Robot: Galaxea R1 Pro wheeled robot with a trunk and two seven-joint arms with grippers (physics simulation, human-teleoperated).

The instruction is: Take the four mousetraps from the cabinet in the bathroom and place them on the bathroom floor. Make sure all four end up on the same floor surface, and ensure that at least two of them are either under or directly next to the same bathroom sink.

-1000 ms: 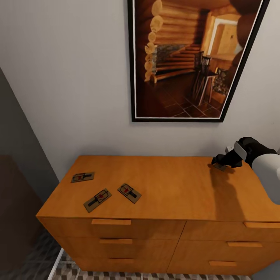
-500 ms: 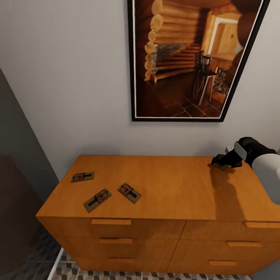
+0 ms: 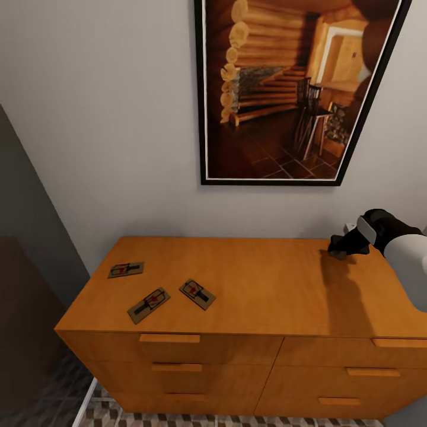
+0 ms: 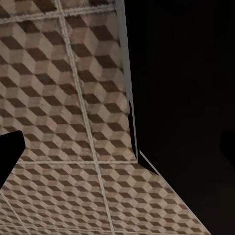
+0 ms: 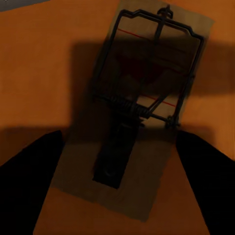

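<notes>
Here, a fourth mousetrap [image 5: 134, 115] lies flat on the cabinet [image 3: 267, 290] top between the parted, not yet closed fingers of the right gripper [image 3: 339, 250]. Three mousetraps [image 3: 159, 291] rest near the cabinet's left end. None has reached the bathroom floor [image 4: 58, 117]; the left gripper's state cannot be told.

Left wrist view. The bathroom floor [image 4: 63, 98] occupies most of the frame: large square tiles printed with a repeating cube pattern in brown, beige and grey, divided by pale grout lines [image 4: 78, 83] that cross near the lower middle of the frame. Along one side of the tiles runs a thin pale edge strip [image 4: 128, 88], which bends and continues diagonally toward the corner of the frame. Beyond this strip lies a very dark, featureless surface [image 4: 186, 88]; what it belongs to cannot be told. A black, pointed shape [image 4: 9, 152] intrudes at the frame's edge over the tiles; its identity cannot be told
</notes>
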